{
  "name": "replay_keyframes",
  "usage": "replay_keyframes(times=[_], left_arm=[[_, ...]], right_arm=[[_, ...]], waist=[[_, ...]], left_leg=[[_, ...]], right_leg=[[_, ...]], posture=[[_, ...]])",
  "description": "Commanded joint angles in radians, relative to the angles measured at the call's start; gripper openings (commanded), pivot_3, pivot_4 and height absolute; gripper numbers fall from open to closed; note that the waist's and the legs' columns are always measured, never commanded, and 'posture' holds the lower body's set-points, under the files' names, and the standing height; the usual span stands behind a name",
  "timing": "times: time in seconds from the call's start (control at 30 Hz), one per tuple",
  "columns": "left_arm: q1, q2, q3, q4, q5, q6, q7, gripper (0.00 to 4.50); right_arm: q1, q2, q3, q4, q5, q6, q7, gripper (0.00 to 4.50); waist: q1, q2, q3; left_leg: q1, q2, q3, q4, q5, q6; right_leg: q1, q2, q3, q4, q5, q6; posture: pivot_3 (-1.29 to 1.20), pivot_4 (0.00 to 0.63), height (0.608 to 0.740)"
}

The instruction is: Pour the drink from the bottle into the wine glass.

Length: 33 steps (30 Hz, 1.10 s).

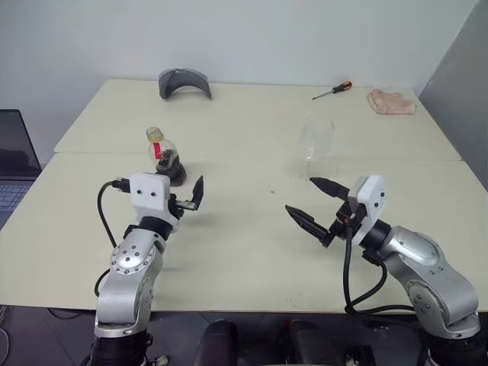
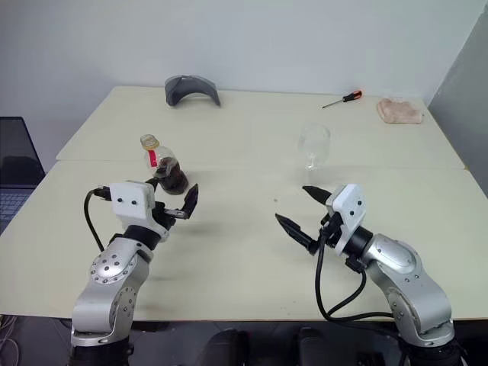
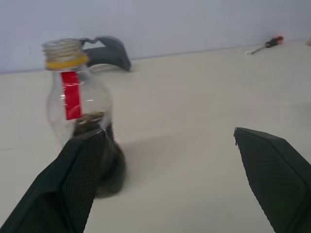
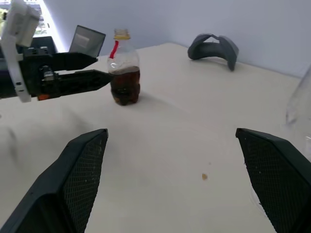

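Left gripper (image 1: 183, 200) has its two black fingers spread wide, holding nothing; it sits just in front of the bottle (image 1: 164, 155), and whether a finger touches the bottle I cannot tell. Right gripper (image 1: 308, 202) also spread wide and empty, hovering over bare table (image 1: 252, 259), apart from the wine glass (image 1: 315, 137). Bottle stands upright on the table's left side, no cap on, yellow ring at the threaded neck, red label strip, with the drink (image 3: 112, 165), dark brown, filling only the lower part. Wine glass stands upright on the right side, looks empty. Far edge: grey curved object (image 1: 184, 81), screwdriver (image 1: 332, 91), crumpled cloth (image 1: 392, 101). Laptop (image 1: 15, 164) off the table's left side.
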Motion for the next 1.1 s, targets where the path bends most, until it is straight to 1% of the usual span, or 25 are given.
replay_keyframes(times=[0.03,0.1,0.27,0.47,0.73,0.93,1.1], left_arm=[[-0.039,-0.001,0.032,0.04,0.011,-0.039,0.012,4.5],[-0.06,-0.013,0.059,0.078,-0.009,-0.022,0.025,4.5],[-0.1,0.003,0.061,0.158,0.017,-0.025,0.029,4.5],[-0.132,0.008,0.074,0.208,0.041,-0.031,0.058,4.5],[-0.168,0.043,0.093,0.273,0.035,-0.021,0.029,4.5],[-0.258,0.076,0.11,0.426,0.026,-0.045,0.001,4.5],[-0.329,0.079,0.109,0.535,0.019,-0.065,-0.025,4.5]], right_arm=[[-0.007,-0.021,0.01,-0.026,0.022,-0.018,0.043,4.49],[-0.01,-0.028,0.022,-0.026,0.02,-0.02,0.053,4.49],[-0.019,-0.037,0.03,-0.023,0.021,-0.021,0.071,4.49],[-0.024,-0.047,0.026,-0.003,0.011,-0.028,0.081,4.49],[-0.042,-0.033,0.049,-0.003,0.011,-0.025,0.074,4.49],[-0.074,-0.032,0.065,0.005,0.007,-0.03,0.085,4.49],[-0.08,-0.04,0.069,0.014,-0.003,-0.039,0.095,4.49]], waist=[[0.001,0.0,0.0],[0.002,-0.001,0.0],[0.003,-0.001,0.0],[0.005,-0.003,0.0],[0.005,-0.003,0.0],[0.008,-0.004,0.0],[0.01,-0.004,0.0]], left_leg=[[0.0,0.0,0.0,0.0,0.0,0.0],[0.0,0.0,0.0,0.0,0.0,0.0],[0.0,0.0,0.0,0.0,0.0,0.0],[0.0,0.0,0.0,0.0,0.0,0.0],[0.0,0.0,0.0,0.0,0.0,0.0],[0.0,0.0,0.0,0.0,0.0,0.0],[0.0,0.0,0.0,0.0,0.0,0.0]], right_leg=[[0.0,0.0,0.0,0.0,0.0,0.0],[0.0,0.0,0.0,0.0,0.0,0.0],[0.0,0.0,0.0,0.0,0.0,0.0],[0.0,0.0,0.0,0.0,0.0,0.0],[0.0,0.0,0.0,0.0,0.0,0.0],[0.0,0.0,-0.001,0.0,0.0,0.0],[0.0,0.0,-0.001,0.0,0.0,0.0]], posture=[[0.0,0.15,0.74],[0.0,0.15,0.74],[0.0,0.15,0.74],[0.0,0.15,0.74],[0.0,0.15,0.74],[0.0,0.15,0.74],[0.0,0.15,0.74]])
